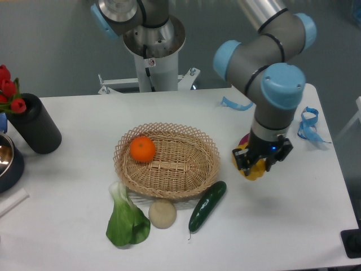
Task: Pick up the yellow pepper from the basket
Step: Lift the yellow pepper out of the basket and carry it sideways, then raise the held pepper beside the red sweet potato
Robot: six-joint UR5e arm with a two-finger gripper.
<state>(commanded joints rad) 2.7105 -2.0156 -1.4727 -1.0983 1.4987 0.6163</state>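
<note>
My gripper (255, 167) is to the right of the basket (167, 161), over the white table, and is shut on the yellow pepper (254, 170). Only a small bright yellow part of the pepper shows below and between the dark fingers. The pepper is outside the basket's rim, about a hand's width from it. The wicker basket holds a round orange fruit (142, 149) at its left side.
A green cucumber (207, 205) lies at the basket's front right. A pale round vegetable (162, 214) and a leafy green (128, 219) sit in front. A dark red vegetable is mostly hidden behind my arm. A black cylinder (35, 124) stands far left; blue tape pieces (307, 125) lie far right.
</note>
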